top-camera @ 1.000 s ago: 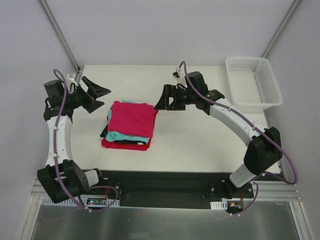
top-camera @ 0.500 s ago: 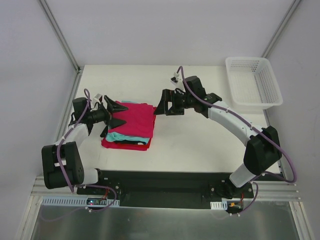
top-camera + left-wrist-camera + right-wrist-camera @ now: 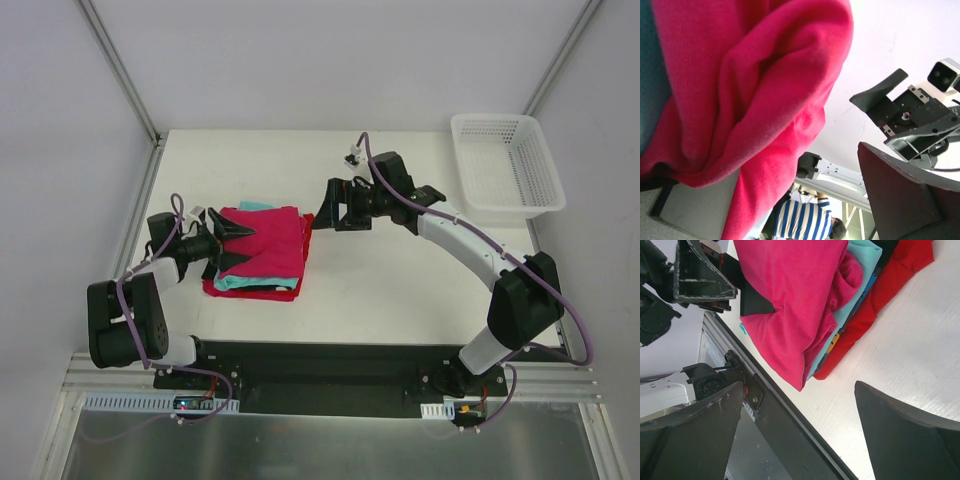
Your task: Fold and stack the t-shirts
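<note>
A folded stack of t-shirts lies left of the table's middle: the magenta-pink shirt on top, then a teal one, a dark one, and a red one at the bottom. My left gripper is open at the stack's left edge, both fingers over the magenta shirt. In the left wrist view the magenta cloth fills the space by my left gripper. My right gripper is open and empty, just right of the stack. The right wrist view shows the stack beyond my right gripper.
A white mesh basket stands at the table's back right corner. The black base rail runs along the near edge. In the left wrist view the right gripper shows across the stack.
My left arm has swung in from the back left and lowered, bringing its open gripper onto the stack's left edge. The right gripper has barely moved.
</note>
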`<move>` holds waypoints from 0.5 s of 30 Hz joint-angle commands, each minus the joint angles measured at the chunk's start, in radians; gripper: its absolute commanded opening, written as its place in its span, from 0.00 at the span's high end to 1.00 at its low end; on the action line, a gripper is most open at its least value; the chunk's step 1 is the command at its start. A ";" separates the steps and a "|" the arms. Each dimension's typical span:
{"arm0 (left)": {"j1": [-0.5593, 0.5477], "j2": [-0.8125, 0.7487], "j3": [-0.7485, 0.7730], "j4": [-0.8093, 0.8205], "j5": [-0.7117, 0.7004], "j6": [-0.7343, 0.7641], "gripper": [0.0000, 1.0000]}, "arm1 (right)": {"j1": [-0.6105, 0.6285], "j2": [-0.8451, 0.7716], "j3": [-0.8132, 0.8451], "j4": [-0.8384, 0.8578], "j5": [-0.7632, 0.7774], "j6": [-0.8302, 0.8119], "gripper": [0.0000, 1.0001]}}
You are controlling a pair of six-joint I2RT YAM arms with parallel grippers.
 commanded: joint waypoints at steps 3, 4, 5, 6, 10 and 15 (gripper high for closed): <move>0.008 -0.042 0.176 -0.180 -0.042 0.088 0.01 | -0.002 -0.051 0.017 0.004 -0.028 -0.008 0.04; 0.007 -0.040 0.193 -0.185 -0.036 0.083 0.01 | -0.002 -0.051 0.019 0.007 -0.031 -0.005 0.04; 0.008 -0.042 0.210 -0.189 -0.024 0.071 0.01 | -0.002 -0.051 0.022 0.010 -0.036 -0.001 0.04; 0.007 -0.040 0.236 -0.191 -0.019 0.066 0.01 | 0.000 -0.052 0.027 0.014 -0.039 0.006 0.04; 0.008 -0.042 0.286 -0.203 -0.004 0.057 0.01 | 0.018 -0.060 0.034 0.039 -0.060 0.032 0.04; 0.008 -0.010 0.358 -0.205 0.004 0.049 0.01 | 0.068 -0.066 -0.012 0.233 -0.106 0.116 0.04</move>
